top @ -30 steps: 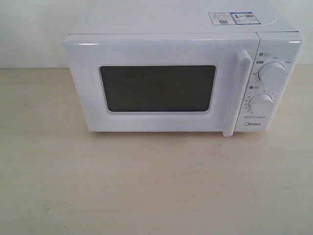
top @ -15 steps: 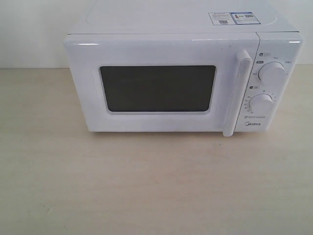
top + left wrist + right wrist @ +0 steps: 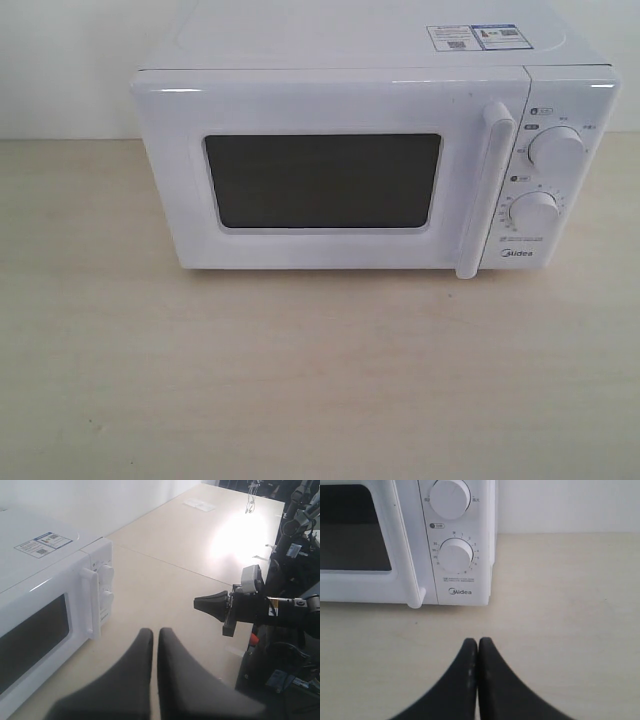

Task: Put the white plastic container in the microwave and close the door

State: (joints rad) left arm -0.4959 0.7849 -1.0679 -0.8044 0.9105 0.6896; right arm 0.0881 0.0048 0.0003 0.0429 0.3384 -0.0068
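1. The microwave (image 3: 350, 45) stands on the table (image 3: 300, 400), ahead of the 2 claws and well apart from them. Neither claw shows in the exterior view.
2. The door (image 3: 320, 100) is fully shut and flush with the dial panel. Its window (image 3: 322, 181) is dark, so we cannot see inside.
3. The white plastic container shows in none of the 3 views, so we cannot tell where it is. We judge it is either behind that dark window or out of frame.
4. The handle (image 3: 480, 190) is an upright bar with a vertical long axis, on the door's dial-side edge. Any door move turns on it.
5. The right claw (image 3: 478, 642) points at the dial panel, with the handle's foot ahead and slightly off toward the door side. The left claw (image 3: 155, 632) meets the handle at a slant. We judge the right arm better lined up with it.
6. The right claw's fingertips are pressed together on nothing. The left claw's are too, bar 1 thin slit.
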